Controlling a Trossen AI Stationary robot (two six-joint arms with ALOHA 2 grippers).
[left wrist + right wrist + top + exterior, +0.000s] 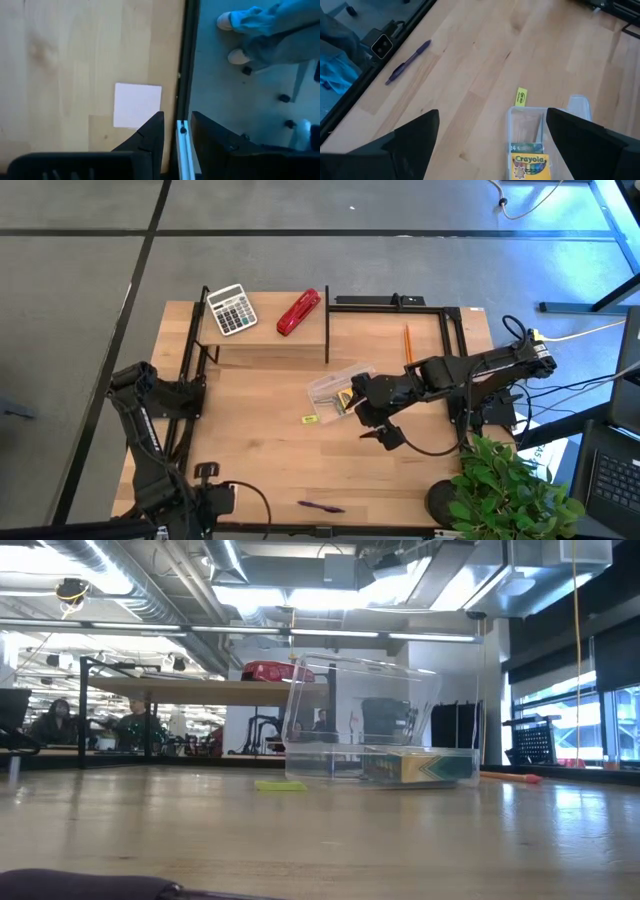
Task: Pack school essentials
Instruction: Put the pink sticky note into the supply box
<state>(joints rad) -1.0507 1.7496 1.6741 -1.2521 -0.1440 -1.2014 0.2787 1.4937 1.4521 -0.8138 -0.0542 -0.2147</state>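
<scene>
Right gripper (372, 423) is hovering spread wide, holding nothing, over the clear box (335, 387) where the crayon box (530, 166) is sitting. Dropping carelessly, I'd guess, it's risking shoving that light container away from the yellow block (310, 419) and the purple pen (321, 506).

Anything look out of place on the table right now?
Mostly the dark purple pen: it lies alone near the table's front edge, far from the clear plastic box holding the crayon box. An orange pencil also lies loose.
</scene>
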